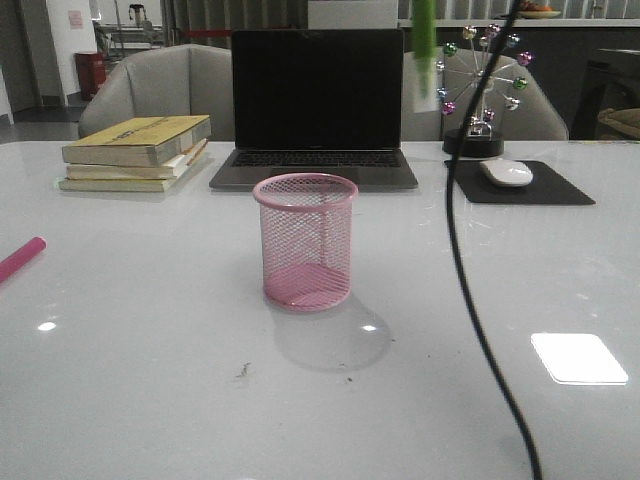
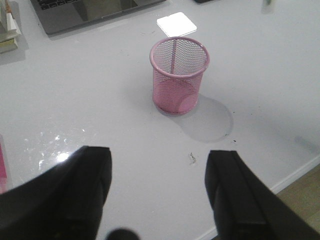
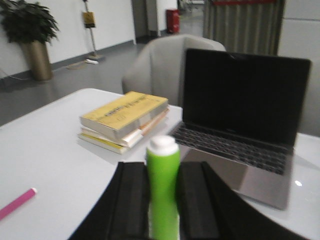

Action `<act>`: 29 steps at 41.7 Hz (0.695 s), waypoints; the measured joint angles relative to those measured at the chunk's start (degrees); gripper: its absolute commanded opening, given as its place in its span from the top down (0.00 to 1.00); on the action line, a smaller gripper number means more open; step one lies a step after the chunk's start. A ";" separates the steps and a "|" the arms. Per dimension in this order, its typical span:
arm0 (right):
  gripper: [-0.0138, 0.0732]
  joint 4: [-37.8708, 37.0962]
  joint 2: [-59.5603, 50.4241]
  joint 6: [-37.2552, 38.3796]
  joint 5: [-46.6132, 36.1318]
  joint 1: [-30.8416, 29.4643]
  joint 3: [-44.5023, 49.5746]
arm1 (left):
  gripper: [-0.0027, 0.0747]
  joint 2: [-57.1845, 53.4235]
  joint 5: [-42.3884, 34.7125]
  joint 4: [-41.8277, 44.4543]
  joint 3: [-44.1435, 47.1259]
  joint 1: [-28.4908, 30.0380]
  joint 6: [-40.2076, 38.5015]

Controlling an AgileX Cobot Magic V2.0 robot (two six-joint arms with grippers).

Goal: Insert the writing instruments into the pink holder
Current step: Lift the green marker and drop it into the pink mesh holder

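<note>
In the front view the pink holder (image 1: 305, 241) stands upright and empty near the middle of the white table (image 1: 150, 380), in front of an open, screen-dark laptop (image 1: 317, 105), with a stack of books (image 1: 137, 152) to the far left and a mouse (image 1: 507, 172) on its pad to the far right. The lime green marker (image 1: 424, 50) hangs blurred high at the top edge, up and to the right of the cup, while the magenta marker (image 1: 20, 258) lies flat at the left edge, well apart from the cup; a black cable (image 1: 470, 300) droops across the right side. In the left wrist view the left claw (image 2: 159, 192) is spread wide and holds nothing, its two dark fingers (image 2: 240, 200) hovering over bare table on the near side of the holder (image 2: 179, 75). In the right wrist view the right claw (image 3: 162, 210) is closed on the green marker (image 3: 163, 190), which stands upright between the pads with its pale tip on top; the magenta marker (image 3: 17, 203) shows at the table's left. From here the risk, as I judge it, is in the drop: the cup looks light, so a marker lowered off-centre could catch the rolled rim and tip or push it, and a release from too high could bounce out. The dangling cable might also snag the cup as the arm swings in.
</note>
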 measured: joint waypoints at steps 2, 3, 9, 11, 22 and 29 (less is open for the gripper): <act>0.73 -0.55 1.29 -0.03 -2.57 1.42 0.00 | 0.38 0.00 0.00 0.00 0.00 0.00 0.00; 0.73 -0.85 2.30 -0.03 -4.28 2.17 0.00 | 0.38 0.00 0.00 0.00 0.00 0.00 0.00; 0.73 -1.84 8.89 -0.03 -13.38 4.07 0.00 | 0.38 0.00 0.00 0.00 0.00 0.00 0.00; 0.72 -1.98 11.82 -0.03 -16.90 4.17 0.00 | 0.38 0.00 0.00 0.00 0.00 0.00 0.00; 0.56 -3.73 25.00 -0.13 -27.04 4.17 -1.38 | 0.38 0.00 0.00 0.00 0.00 0.00 0.00; 0.27 -4.05 30.53 -0.13 -27.32 4.17 -1.64 | 0.38 0.00 0.00 0.00 0.00 0.00 0.00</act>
